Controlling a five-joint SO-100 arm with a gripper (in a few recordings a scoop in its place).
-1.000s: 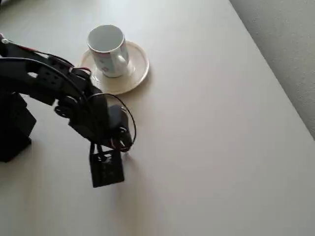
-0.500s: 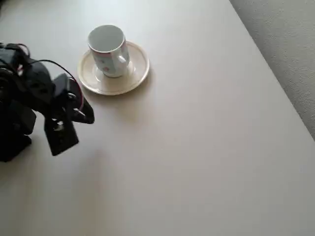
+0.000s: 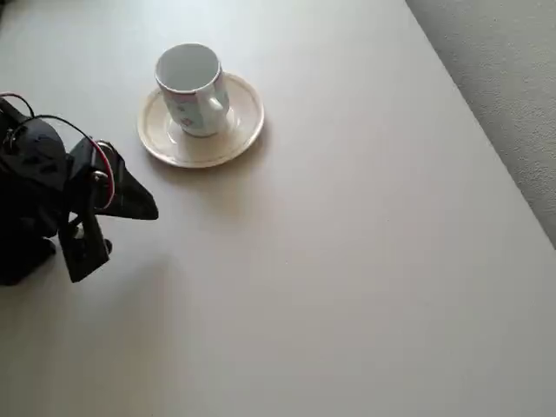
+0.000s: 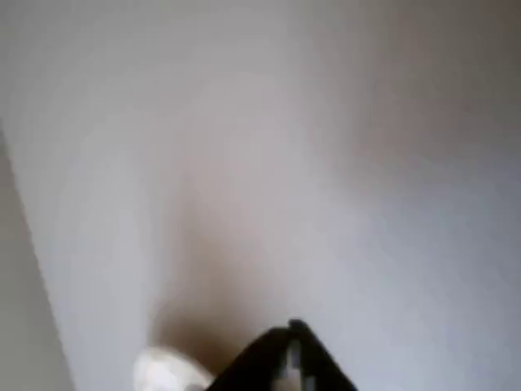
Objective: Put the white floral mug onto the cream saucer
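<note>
From overhead, you see the white floral mug [image 3: 191,89] standing upright in the cream saucer [image 3: 201,122], task apparently done. The gripper [image 3: 130,198] is folded near the arm's base at left, well apart. A careless sweep could knock the mug.

In the blurry wrist view, its tips meet, closed and empty. No readable writing.

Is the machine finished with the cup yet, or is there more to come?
It looks finished. The white floral mug stands upright in the cream saucer, handle toward the right in the overhead view. The gripper sits folded at the left edge, apart from both and holding nothing. In the wrist view its fingertips meet. Nothing of the job appears left.
</note>
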